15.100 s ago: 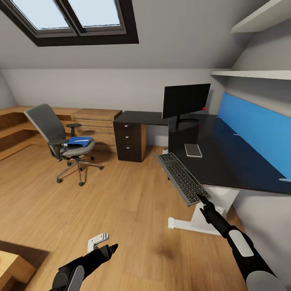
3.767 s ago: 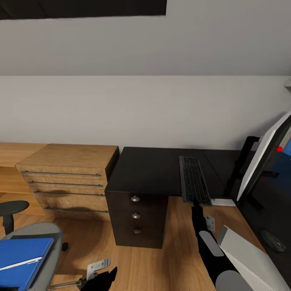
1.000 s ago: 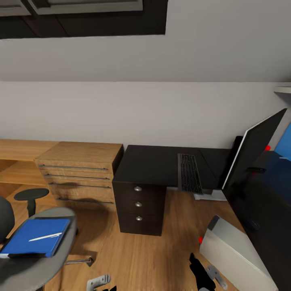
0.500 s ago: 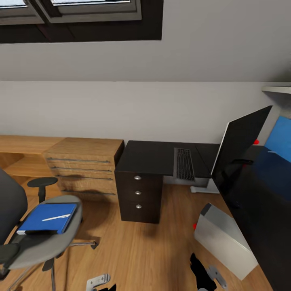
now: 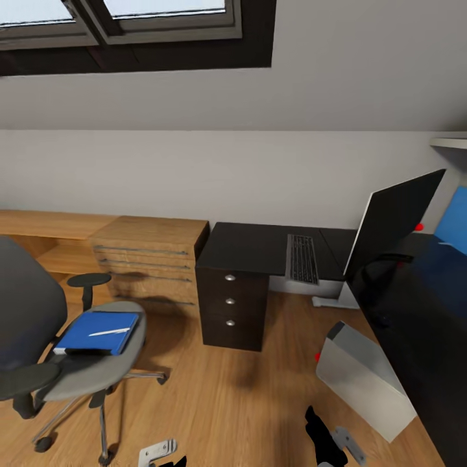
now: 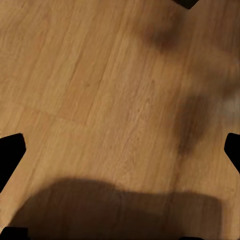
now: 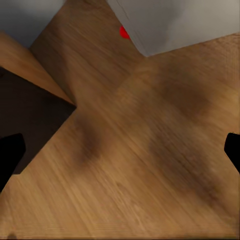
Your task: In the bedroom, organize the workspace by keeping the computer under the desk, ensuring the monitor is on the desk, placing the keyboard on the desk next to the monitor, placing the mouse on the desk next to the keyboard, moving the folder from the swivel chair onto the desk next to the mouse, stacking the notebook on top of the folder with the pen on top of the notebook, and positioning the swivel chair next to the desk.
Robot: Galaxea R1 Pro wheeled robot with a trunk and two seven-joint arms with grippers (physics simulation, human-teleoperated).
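— What is seen from the head?
— The keyboard (image 5: 302, 258) lies on the black tabletop (image 5: 250, 248) beside the monitor (image 5: 394, 222); the computer (image 5: 363, 381) stands on the floor. A folder (image 5: 96, 332) with a pen (image 5: 108, 332) rests on the chair (image 5: 78, 360).

— And from the wrists?
— Floor (image 6: 100, 100) is shown under the left end effector (image 6: 120, 145) and the right end effector (image 7: 120, 150), both spread wide and empty; the computer's corner (image 7: 165, 22) is seen.

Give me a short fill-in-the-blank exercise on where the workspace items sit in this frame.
1. The folder lies on the seat of the ____.
2. The white pen rests on top of the ____.
3. The keyboard lies flat on the desk, beside the ____.
4. The computer stands tilted on the ____.

Missing words: swivel chair; folder; monitor; floor
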